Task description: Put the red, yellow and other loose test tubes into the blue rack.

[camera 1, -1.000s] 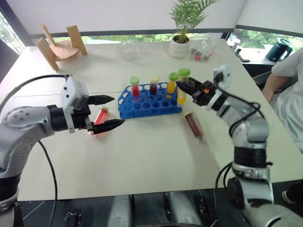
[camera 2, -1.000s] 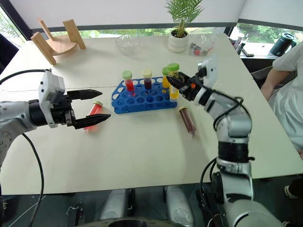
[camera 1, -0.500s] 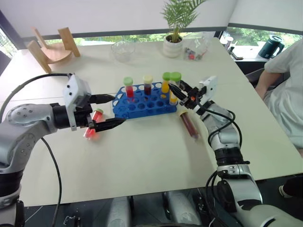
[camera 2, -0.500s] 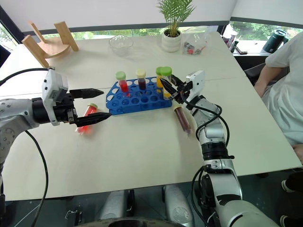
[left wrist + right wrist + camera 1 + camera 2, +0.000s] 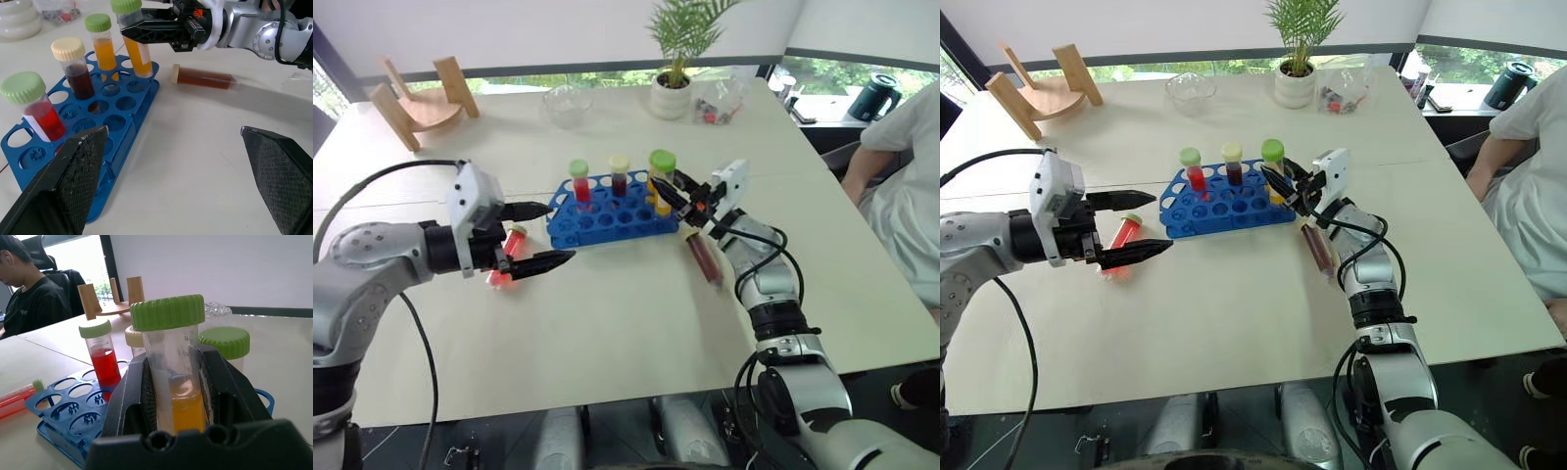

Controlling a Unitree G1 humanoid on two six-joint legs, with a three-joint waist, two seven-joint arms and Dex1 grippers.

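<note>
Your right gripper (image 5: 677, 194) has carried the yellow tube (image 5: 134, 41) down into a hole at the end of the blue rack (image 5: 607, 221), jaws clamped on it upright. Three tubes stand racked beside it; the red tube (image 5: 512, 251) and brown tube (image 5: 705, 258) lie loose on the table (image 5: 607, 323). Your left gripper (image 5: 540, 235) hovers level over the red one, jaws wide, empty.

Right gripper (image 5: 178, 396) fingers clamped on green-capped yellow tube (image 5: 172, 362), blue rack (image 5: 73, 413) behind, red tube (image 5: 103, 360) standing in it, seated person (image 5: 34, 289) beyond table
</note>
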